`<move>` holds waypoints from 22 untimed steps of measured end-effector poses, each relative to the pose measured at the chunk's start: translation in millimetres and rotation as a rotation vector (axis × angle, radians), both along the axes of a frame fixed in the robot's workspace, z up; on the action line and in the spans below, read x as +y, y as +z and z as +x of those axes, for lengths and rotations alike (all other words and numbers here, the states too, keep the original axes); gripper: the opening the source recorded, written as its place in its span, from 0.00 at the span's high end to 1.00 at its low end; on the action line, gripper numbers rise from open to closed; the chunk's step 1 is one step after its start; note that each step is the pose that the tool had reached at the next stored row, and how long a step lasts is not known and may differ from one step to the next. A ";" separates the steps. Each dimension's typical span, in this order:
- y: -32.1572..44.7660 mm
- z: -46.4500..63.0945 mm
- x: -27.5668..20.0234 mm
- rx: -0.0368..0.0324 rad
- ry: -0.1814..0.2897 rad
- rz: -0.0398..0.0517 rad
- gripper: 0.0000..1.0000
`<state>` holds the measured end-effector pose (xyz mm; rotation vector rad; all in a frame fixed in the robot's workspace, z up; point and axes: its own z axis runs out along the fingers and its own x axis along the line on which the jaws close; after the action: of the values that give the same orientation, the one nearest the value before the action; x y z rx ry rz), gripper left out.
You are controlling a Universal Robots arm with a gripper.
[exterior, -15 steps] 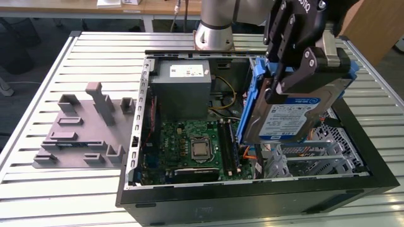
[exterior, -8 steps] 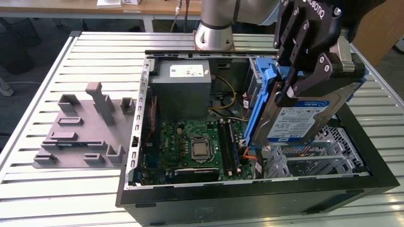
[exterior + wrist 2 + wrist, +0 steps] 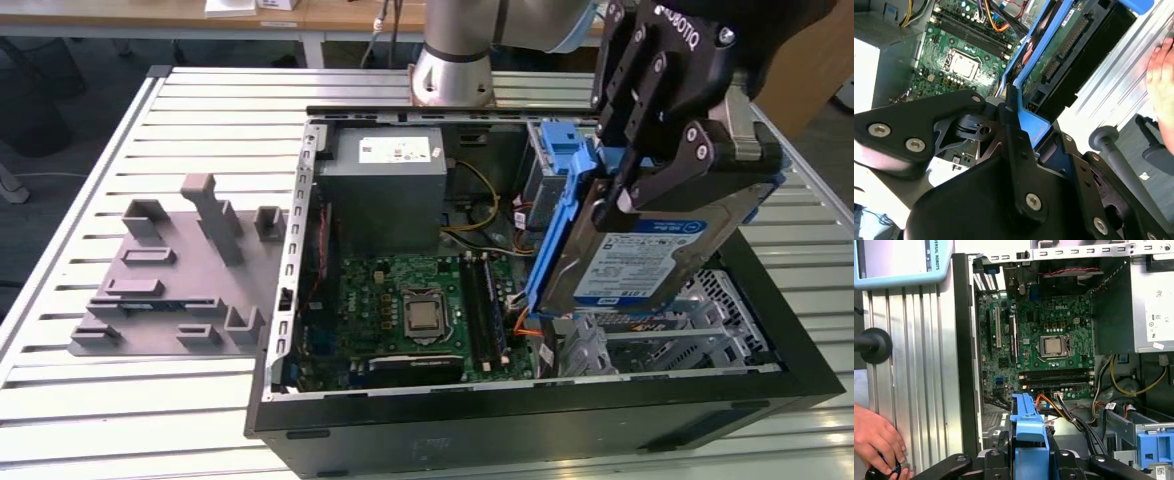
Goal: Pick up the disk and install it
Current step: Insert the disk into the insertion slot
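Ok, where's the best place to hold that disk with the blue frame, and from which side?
At its upper end, from above, pinching the two flat faces: the disk hangs tilted over the case, and the gripper is shut on it that way.

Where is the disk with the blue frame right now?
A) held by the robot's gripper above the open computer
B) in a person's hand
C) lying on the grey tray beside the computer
A: the gripper is clamped on the disk, which hangs tilted above the open computer case.
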<state>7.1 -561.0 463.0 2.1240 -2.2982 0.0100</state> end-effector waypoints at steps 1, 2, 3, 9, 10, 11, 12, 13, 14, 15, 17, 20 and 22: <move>-0.5 1.1 0.0 0.0000 -0.004 -0.0005 0.64; -0.9 2.9 0.0 0.0000 -0.004 -0.0007 0.64; -1.5 5.1 0.0 0.0000 -0.004 -0.0008 0.64; -7.2 19.8 0.0 0.0002 0.000 -0.0009 0.64; -8.1 22.1 0.0 0.0002 0.002 -0.0008 0.64; -8.7 24.2 0.0 0.0003 0.005 -0.0008 0.64; -8.9 25.9 0.0 0.0005 0.007 -0.0009 0.64; -9.0 28.0 0.0 0.0009 0.009 -0.0009 0.64; -9.0 30.1 0.0 0.0014 0.010 -0.0009 0.64; -9.1 32.4 0.0 0.0021 0.011 -0.0008 0.64; -9.3 37.3 0.0 0.0037 0.011 -0.0007 0.64; -9.4 43.4 0.0 0.0042 0.012 -0.0009 0.64; -9.6 46.4 0.0 0.0042 0.012 -0.0007 0.64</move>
<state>53.5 -561.0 453.4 2.1356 -2.2826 0.0065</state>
